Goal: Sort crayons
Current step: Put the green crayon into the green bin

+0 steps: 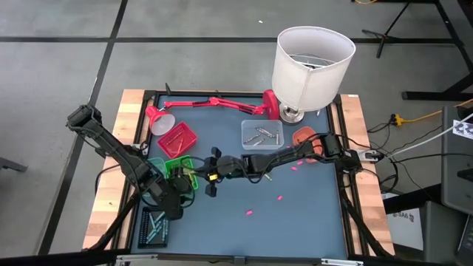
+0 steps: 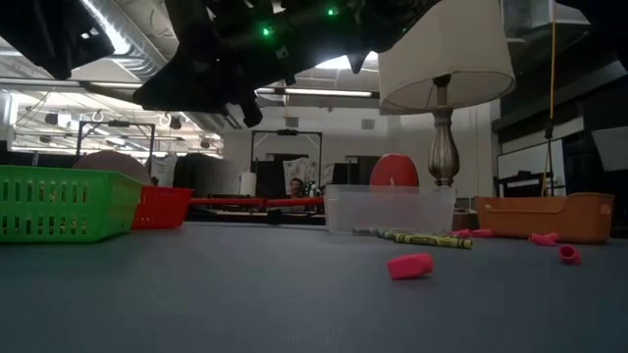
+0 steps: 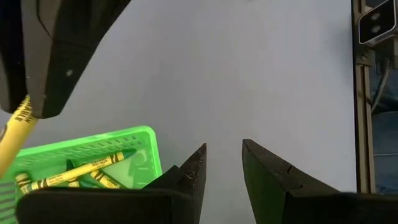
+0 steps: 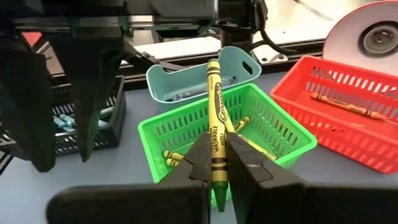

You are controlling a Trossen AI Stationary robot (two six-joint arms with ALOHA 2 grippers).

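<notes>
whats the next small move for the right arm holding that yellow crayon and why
Probably carry it a little further over the green basket, then open the fingers. The right gripper is shut on a yellow crayon, held upright near the basket, which already holds other yellow crayons. The left gripper waits open beside the basket, out of the way.

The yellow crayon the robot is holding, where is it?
The yellow crayon is pinched in the right gripper, just above the green basket, left of table centre.

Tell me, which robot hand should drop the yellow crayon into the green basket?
The right hand. It already grips the yellow crayon just above the green basket. The left hand is open and holds nothing.
</notes>
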